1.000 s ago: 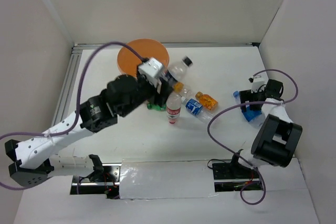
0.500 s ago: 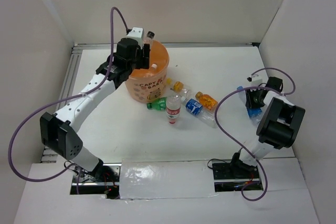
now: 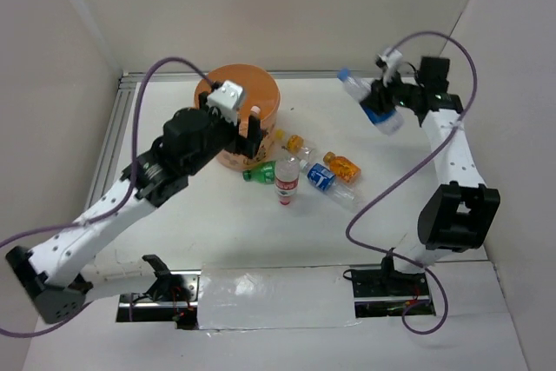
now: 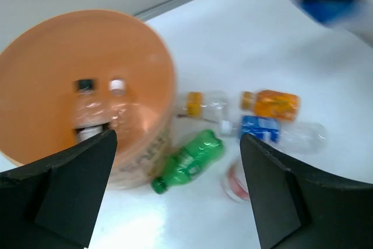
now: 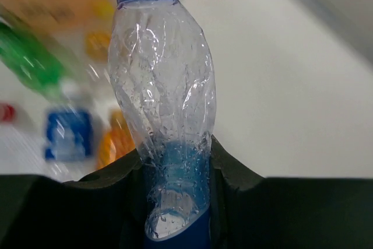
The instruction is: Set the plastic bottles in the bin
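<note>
The right fingers [image 5: 245, 202] are clenching a clear blue-capped bottle [image 5: 166, 103] by its blue label, held aloft and well apart from the bin [image 4: 35, 74]. I'd say the next move is carrying it over the rim. The left fingers [image 4: 70, 185] are hanging spread and empty. Below them the bin is holding two bottles [image 4: 87, 109], with loose bottles [image 4: 192, 155] lying just beside it. No label is reading clearly.

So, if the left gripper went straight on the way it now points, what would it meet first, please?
Probably the far wall, as the open left gripper points almost level, high over the green bottle lying beside the bin; the right arm might come first, as depth is unclear.
</note>
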Available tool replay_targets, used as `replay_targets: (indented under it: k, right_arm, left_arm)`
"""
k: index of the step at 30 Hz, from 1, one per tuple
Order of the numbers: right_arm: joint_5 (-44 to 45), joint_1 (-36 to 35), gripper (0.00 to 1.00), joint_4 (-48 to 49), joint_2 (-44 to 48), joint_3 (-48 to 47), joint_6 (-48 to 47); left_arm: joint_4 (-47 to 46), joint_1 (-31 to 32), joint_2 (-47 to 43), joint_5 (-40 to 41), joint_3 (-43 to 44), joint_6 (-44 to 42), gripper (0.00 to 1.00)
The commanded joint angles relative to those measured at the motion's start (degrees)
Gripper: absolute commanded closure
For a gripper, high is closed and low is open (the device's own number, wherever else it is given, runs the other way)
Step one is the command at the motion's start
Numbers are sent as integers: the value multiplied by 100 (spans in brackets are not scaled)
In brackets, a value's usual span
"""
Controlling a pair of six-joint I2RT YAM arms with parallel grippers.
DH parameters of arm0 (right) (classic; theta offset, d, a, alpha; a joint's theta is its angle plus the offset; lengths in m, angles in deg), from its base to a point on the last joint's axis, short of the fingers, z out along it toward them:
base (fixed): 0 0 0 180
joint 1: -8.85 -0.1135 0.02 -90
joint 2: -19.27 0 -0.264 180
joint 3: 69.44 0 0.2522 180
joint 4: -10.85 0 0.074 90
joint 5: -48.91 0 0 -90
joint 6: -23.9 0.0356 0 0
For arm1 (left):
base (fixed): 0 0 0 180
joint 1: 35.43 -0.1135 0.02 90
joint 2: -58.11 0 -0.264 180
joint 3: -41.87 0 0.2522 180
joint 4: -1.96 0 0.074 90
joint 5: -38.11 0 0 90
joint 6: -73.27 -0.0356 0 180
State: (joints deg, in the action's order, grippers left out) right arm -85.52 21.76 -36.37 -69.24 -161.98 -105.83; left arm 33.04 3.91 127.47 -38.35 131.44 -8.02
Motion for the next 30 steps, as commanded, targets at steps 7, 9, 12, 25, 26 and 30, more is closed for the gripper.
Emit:
replay_targets:
  k: [7,9,12,25,26,30]
  right_arm:
    - [-323,-2623,99,2606,-824,-2805,3128]
    - [-173,-2985,99,2765,-1246,-3185,3365]
    - [-172,-3583,97,3001,-1809,-3784,3646]
    - [382,-3893,0,2967,-2268,-3671,4175]
    - [312,-3596,0,2898,-2163,-3418,4236]
    - [-66,-2725,0,2442,-1338,-2433,4236]
  left_arm:
    - [-1852,1478,-2906,-440,-3848,368,1]
    - [-2373,1839,-3191,-205,-4301,368,1]
    - [-2601,2560,-3123,867,-4662,378,1]
    - [-5256,2896,-83,2540,-4541,131,1]
    - [-5344,2896,311,2679,-4488,131,1]
    - [-5950,2756,1094,3023,-4224,184,1]
